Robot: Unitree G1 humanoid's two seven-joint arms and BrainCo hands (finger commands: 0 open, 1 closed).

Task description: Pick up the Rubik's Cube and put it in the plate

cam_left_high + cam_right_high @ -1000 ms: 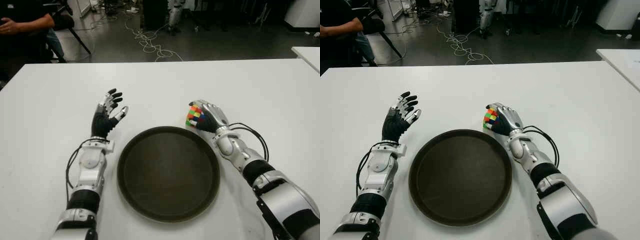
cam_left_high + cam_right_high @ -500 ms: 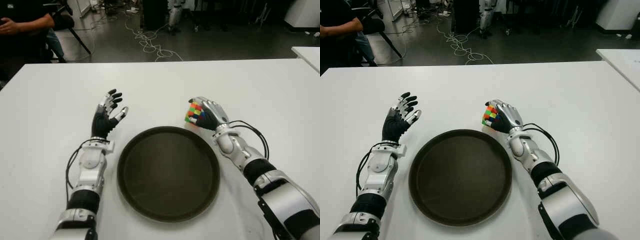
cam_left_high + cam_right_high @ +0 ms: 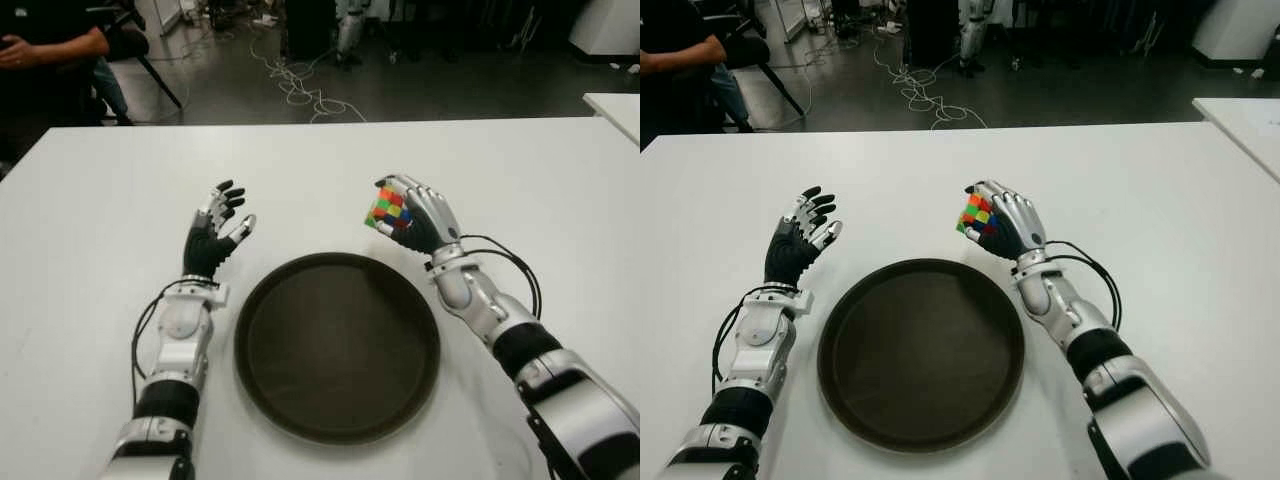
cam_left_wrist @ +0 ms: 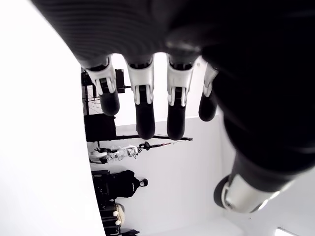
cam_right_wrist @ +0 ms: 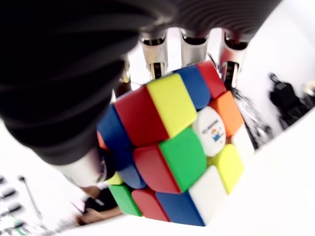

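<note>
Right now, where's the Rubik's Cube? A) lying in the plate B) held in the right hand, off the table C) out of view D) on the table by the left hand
B: the right hand grips the Rubik's Cube just beyond the plate rim; nothing lies in the plate.

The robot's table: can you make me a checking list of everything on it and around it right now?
Surface: white table, bare apart from the items below.
Job's things: Rubik's Cube held in the right hand, lifted just beyond the far right rim of the plate; round dark plate holds nothing.
Clutter: nothing seen.
Hands: right hand shut on the cube; left hand to the left of the plate, fingers spread, holding nothing.
Cables: black cable looping off the right forearm; black cable along the left forearm; tangled cords on the floor.
Surroundings: a seated person at far left; corner of another white table at right.
</note>
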